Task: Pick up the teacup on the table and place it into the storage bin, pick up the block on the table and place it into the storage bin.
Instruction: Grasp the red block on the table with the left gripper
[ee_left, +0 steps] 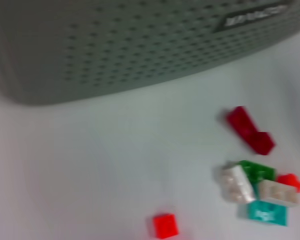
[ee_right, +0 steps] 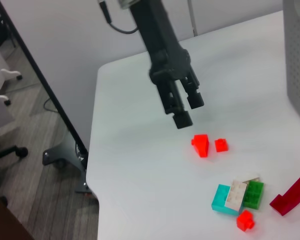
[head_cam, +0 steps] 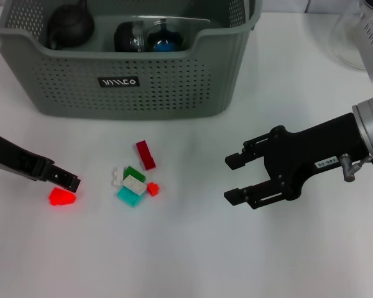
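Nearest us, the right pincer (head_cam: 233,179) hangs over bare desk (head_cam: 186,261), jaws spread and empty. The left pincer (head_cam: 67,181) sits low just beside a bright red block (head_cam: 61,196), fingers parted, nothing held. Between them lies a block cluster (head_cam: 135,185), a dark red brick (head_cam: 145,154) just behind. Farther back, the bin (head_cam: 130,84) holds a dark teapot (head_cam: 70,26).

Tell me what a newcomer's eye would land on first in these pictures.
Likely the small pile of colourful blocks mid-table, in front of the big grey-green storage bin, which holds dark rounded items at the back. Next, the two black hands flanking the pile: the left hand hovers by a bright red block, apart from the pile on the robot's left, and the right hand waits open on the other side.
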Controlling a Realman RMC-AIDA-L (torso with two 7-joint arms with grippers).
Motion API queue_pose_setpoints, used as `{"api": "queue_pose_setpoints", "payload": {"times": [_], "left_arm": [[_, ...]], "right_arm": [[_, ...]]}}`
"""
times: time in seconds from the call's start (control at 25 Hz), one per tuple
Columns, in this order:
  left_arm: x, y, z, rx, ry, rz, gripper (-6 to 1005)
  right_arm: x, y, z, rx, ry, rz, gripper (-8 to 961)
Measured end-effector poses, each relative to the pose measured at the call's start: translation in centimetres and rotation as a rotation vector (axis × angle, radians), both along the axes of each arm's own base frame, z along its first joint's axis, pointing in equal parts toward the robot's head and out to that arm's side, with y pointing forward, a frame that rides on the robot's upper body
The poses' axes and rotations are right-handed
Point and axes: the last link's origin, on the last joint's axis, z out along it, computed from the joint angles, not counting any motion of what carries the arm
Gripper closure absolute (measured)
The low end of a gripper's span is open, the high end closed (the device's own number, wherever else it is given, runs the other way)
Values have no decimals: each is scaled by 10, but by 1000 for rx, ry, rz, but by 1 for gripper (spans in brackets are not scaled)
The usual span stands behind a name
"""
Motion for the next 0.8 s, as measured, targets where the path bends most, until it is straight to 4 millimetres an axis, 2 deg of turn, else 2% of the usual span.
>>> {"api": "queue_pose_setpoints", "payload": {"times": [0.32,0.48,0.52,0.64,0.8], "left_arm": [[8,6,-22,6,155,74,126],[9,6,-33,4,172,83,126],[8,6,-47,-16,188,89,126],[8,6,-59,-23,206,84,126],[5,7,-65,-17,214,87,126]], "right_arm": [[4,4,-3,-26,-11,37,269],[5,6,-4,-23,-26,49,269],[5,6,-4,-21,-27,53,269],[6,7,-4,-15,-31,58,269],[7,8,-3,-12,-33,60,268]]}}
